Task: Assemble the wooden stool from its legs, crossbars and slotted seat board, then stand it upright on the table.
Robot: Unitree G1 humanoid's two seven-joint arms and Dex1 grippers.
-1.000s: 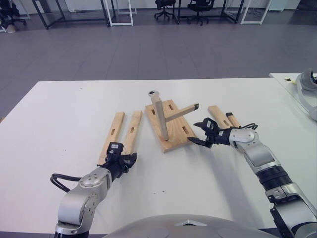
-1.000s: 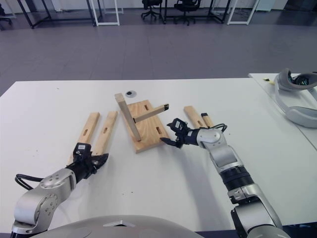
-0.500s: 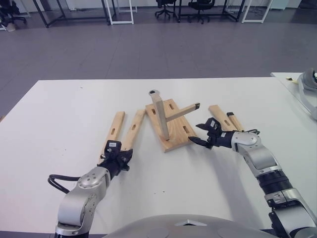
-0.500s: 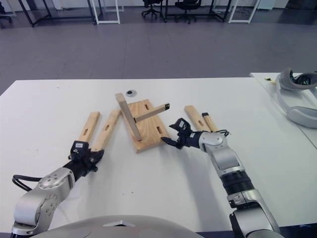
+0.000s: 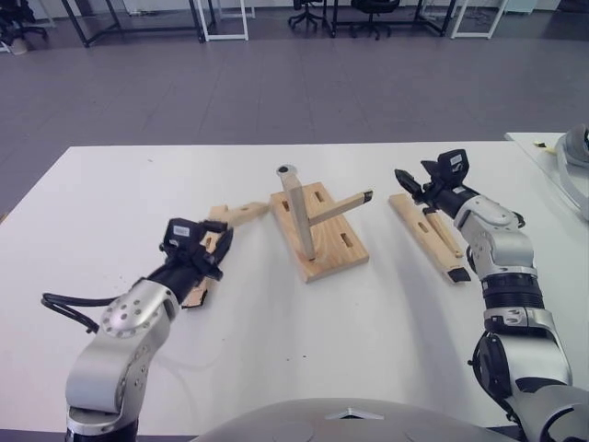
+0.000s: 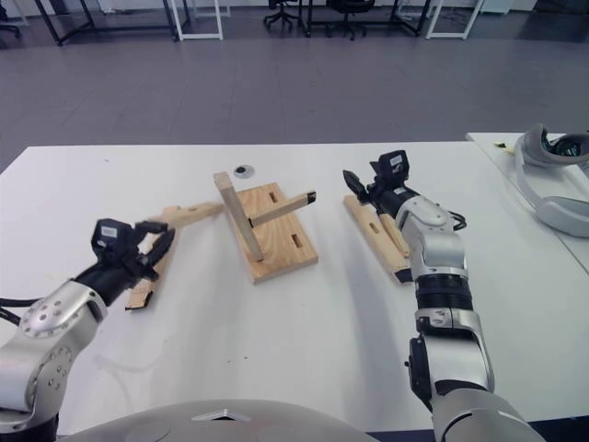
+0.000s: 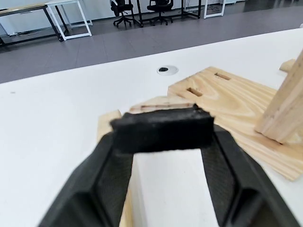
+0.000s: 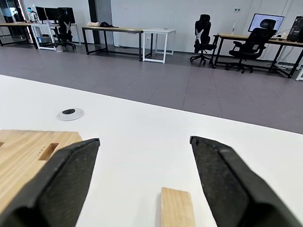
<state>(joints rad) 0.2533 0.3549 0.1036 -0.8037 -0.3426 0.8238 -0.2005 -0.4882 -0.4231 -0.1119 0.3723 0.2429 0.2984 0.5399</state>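
- My right tool (image 5: 409, 187), spread open, hovers over the legs (image 5: 430, 238) at right centre. Likely stiff, light wood, best pinched mid-length.
- My left tool (image 5: 210, 247) is partly shut.

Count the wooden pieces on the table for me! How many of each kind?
Seat board: 1
Sticks fitted on the board: 2
Loose sticks, one held up in my left tool: 4
Total: 7
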